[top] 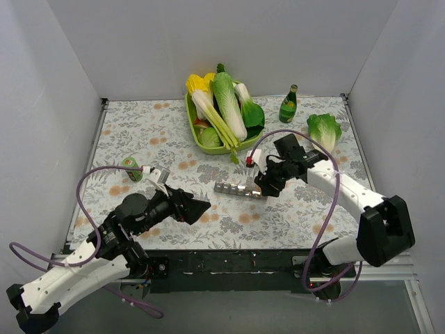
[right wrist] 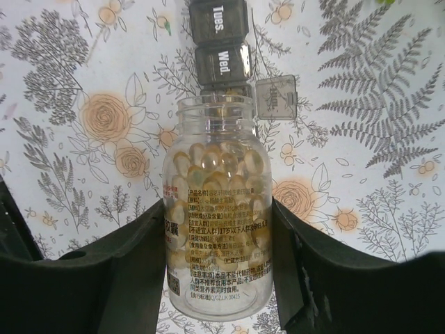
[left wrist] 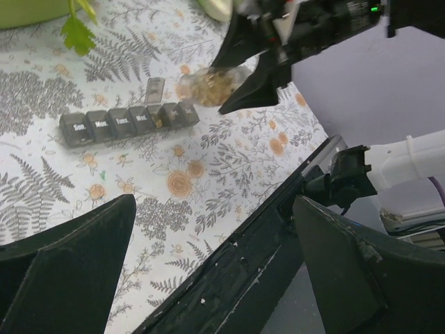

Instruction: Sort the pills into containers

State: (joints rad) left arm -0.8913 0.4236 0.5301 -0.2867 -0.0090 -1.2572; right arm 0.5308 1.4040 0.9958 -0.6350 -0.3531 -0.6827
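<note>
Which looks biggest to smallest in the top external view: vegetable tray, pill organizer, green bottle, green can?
1. Green vegetable tray, clearly largest.
2. Pill organizer strip and green bottle: about alike, not ranked; the bottle stands farther back.
3. Small green can, smallest.

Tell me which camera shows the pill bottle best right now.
Right wrist: the pill bottle is large, centred, uncapped, with capsules and label clear. Left wrist shows it small and blurred, partly masked by the right pincer; the top view barely shows it.
</note>
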